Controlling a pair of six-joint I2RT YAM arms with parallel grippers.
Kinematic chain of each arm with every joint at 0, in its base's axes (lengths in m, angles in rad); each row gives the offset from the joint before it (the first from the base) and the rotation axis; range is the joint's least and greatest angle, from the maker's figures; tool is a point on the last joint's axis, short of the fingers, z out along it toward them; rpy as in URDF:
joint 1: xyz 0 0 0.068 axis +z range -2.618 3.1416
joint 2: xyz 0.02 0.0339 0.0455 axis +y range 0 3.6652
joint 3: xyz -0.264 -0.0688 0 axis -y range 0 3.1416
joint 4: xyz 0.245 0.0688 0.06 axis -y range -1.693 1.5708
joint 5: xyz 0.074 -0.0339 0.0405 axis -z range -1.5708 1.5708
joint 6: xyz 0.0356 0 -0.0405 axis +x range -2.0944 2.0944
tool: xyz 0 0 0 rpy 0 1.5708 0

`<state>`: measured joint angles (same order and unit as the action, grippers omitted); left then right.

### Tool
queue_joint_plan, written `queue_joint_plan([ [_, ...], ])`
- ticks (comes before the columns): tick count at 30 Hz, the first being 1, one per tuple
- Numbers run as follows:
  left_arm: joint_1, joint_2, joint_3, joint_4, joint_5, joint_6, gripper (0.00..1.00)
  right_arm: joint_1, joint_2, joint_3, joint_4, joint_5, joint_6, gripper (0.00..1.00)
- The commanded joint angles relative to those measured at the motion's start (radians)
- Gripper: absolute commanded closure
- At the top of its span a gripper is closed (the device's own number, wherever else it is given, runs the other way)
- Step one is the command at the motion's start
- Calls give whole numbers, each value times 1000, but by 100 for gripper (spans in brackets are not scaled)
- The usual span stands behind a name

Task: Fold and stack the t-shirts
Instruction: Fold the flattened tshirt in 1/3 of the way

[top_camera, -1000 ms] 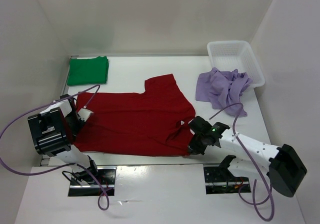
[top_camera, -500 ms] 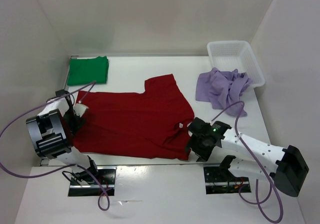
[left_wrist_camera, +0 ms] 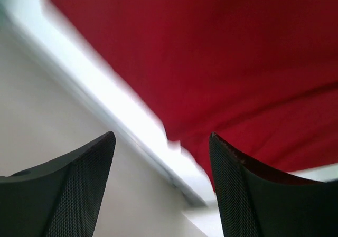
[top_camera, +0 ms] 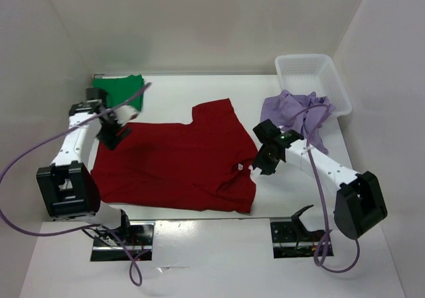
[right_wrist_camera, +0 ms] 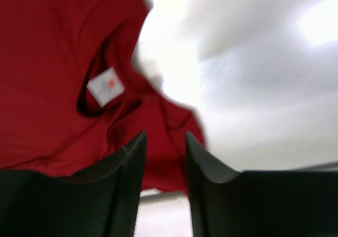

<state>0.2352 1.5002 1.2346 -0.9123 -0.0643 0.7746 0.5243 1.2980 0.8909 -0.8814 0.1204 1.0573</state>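
While both grippers hang unloaded over it, the dark red t-shirt (top_camera: 179,162) lies spread flat toward 6 o'clock, seemingly laid out for folding.

Left gripper (left_wrist_camera: 161,136): jaws wide, nothing between them, over the shirt's 9 o'clock edge. Right gripper (right_wrist_camera: 165,135): jaws partly open, gripping nothing, above the collar and white neck label (right_wrist_camera: 105,86) at 3 o'clock. Lavender t-shirt (top_camera: 289,115) sits crumpled at 2 o'clock, likely next in turn. Green t-shirt (top_camera: 123,89) lies folded at 10 o'clock, probably the base of the stack. White basket (top_camera: 335,85) is beyond at 1 o'clock. Table (top_camera: 199,92) is glossy white, walled in by plain white panels.
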Motion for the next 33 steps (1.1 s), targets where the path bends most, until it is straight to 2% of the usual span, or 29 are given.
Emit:
queue_joint_plan([
  [1,-259,-116,54,-53,190,64,21,-81,52,6,111,-8,-220,58],
  [2,-346,-154,7,10,176,83,20,-113,61,16,125,-36,-236,53],
  [3,-510,-199,-29,54,176,139,19,-122,72,16,136,-36,-250,52],
  [4,-587,-301,-68,100,176,176,16,-132,95,26,136,-36,-250,52],
  [5,-720,-342,-130,163,198,219,12,-144,104,35,136,-36,-250,52],
  [6,-778,-354,-130,164,234,251,10,-144,104,36,136,-36,-250,52],
  [8,-867,-266,-98,133,265,209,10,-153,93,26,151,-48,-250,49],
  [9,-948,-200,-86,112,299,221,10,-164,80,8,160,-57,-250,49],
  [11,-1046,-154,-86,99,299,221,10,-164,41,-15,174,-71,-220,47],
  [15,-1258,-17,-121,185,293,197,9,-185,7,-53,193,-91,-200,45],
  [19,-1329,66,-127,269,258,135,10,-185,-2,-76,203,-100,-191,45],
  [24,-1329,149,-89,328,278,43,17,-208,-2,-76,222,-100,-200,44],
  [28,-1329,199,-80,354,241,11,40,-227,-2,-76,222,-110,-220,44],
  [33,-1329,244,-80,365,208,2,51,-236,-2,-76,222,-110,-229,44],
])
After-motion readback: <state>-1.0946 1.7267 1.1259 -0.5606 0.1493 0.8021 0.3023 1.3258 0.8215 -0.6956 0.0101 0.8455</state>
